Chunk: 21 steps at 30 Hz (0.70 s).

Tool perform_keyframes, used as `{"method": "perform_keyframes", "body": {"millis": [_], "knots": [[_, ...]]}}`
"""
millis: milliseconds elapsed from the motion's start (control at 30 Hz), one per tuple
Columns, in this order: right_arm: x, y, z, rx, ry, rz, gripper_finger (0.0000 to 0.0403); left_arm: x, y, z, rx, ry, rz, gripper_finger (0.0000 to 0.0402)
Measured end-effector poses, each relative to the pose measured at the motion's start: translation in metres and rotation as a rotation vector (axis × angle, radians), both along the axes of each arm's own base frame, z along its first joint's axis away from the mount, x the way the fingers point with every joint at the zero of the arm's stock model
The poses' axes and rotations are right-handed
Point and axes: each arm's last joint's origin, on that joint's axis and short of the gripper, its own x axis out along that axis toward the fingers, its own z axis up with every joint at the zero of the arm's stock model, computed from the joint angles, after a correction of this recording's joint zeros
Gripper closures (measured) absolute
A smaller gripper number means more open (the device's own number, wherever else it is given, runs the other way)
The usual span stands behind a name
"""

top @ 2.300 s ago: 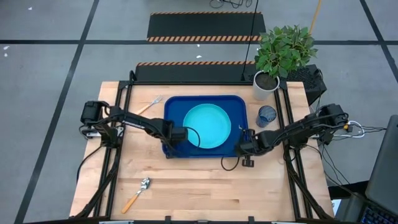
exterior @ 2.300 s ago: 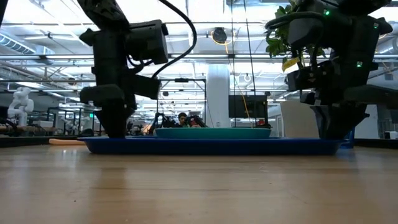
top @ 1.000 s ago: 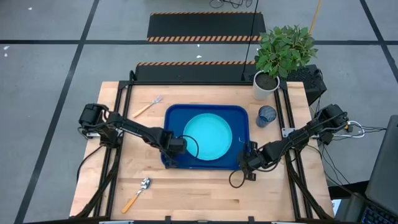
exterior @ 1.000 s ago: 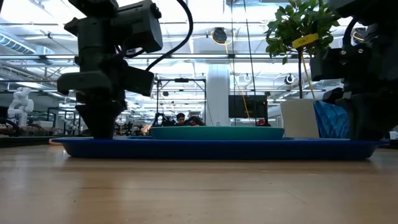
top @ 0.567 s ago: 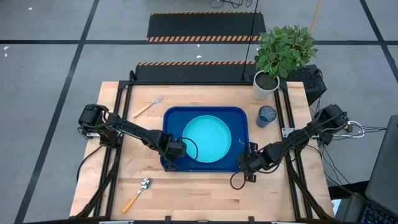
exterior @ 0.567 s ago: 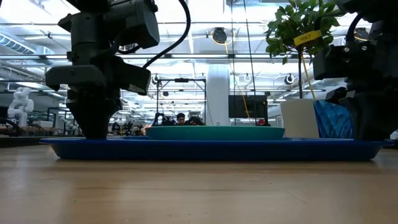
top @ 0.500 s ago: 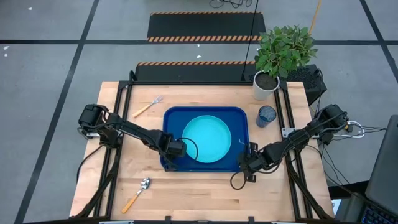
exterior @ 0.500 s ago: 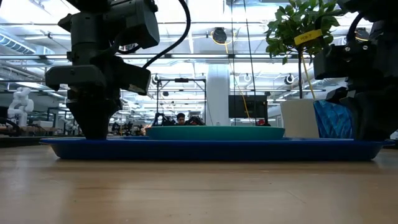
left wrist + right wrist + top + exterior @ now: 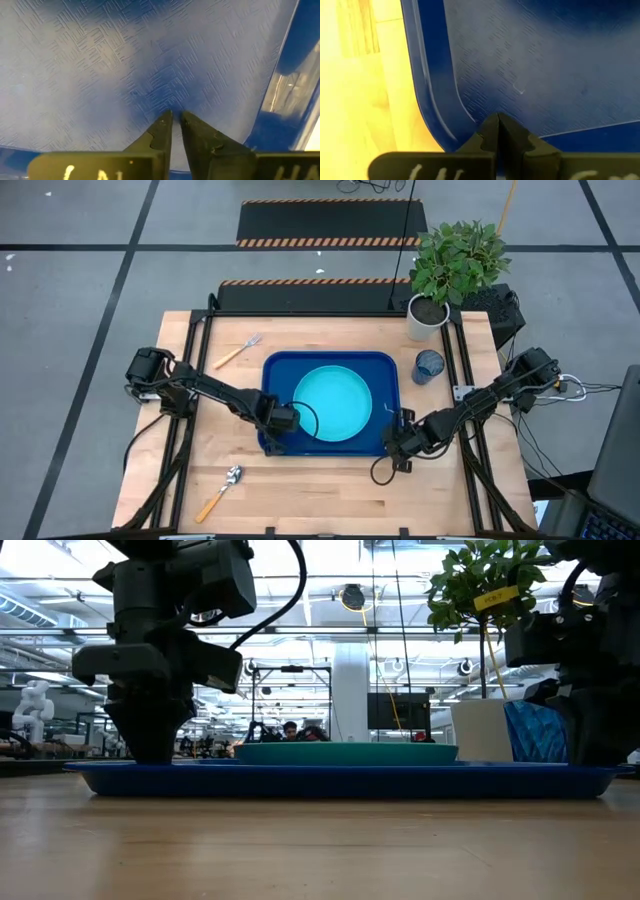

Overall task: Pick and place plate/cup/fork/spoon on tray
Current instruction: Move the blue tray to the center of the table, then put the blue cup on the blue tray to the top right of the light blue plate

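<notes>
- Done: plate [image 9: 335, 402] seated in tray [image 9: 385, 445].
- Left: cup [image 9: 429, 366], fork [image 9: 236, 351], spoon [image 9: 219, 491], all on bench [image 9: 300, 495].
- Left end effector [image 9: 175, 121] slightly parted at tray's near-left corner; probably releasing.
- Right end effector [image 9: 498, 124] closed at tray's near-right rim, apparently gripping it.

a big open robotics lab or industrial hall: grey concrete floor [image 9: 80, 300] with black lane lines, hazard-striped mats [image 9: 328, 224], ceiling light rows [image 9: 330, 635], a white humanoid robot [image 9: 30, 710] and distant workstations behind the wooden table [image 9: 300, 490].
</notes>
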Motion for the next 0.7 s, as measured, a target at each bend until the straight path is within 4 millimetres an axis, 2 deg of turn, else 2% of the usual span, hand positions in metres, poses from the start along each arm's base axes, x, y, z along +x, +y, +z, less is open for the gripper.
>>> {"method": "perform_keyframes", "body": {"millis": [200,333,567,700], "knots": [[0.002,0.001,0.001,-0.008,-0.030,0.004,0.0370,-0.002,0.001,0.020,-0.006,-0.050,-0.003,0.0335],[0.003,-0.001,0.009,-0.011,-0.053,0.002,0.0338,0.001,0.001,0.049,-0.004,-0.159,-0.024,0.0335],[-0.001,-0.013,0.050,-0.009,-0.151,-0.025,0.0301,-0.005,0.004,0.083,0.042,-0.261,-0.023,0.0334],[-0.015,-0.024,0.081,-0.109,-0.218,-0.046,0.0298,-0.008,0.006,0.101,0.088,-0.304,-0.026,0.0334]]}}
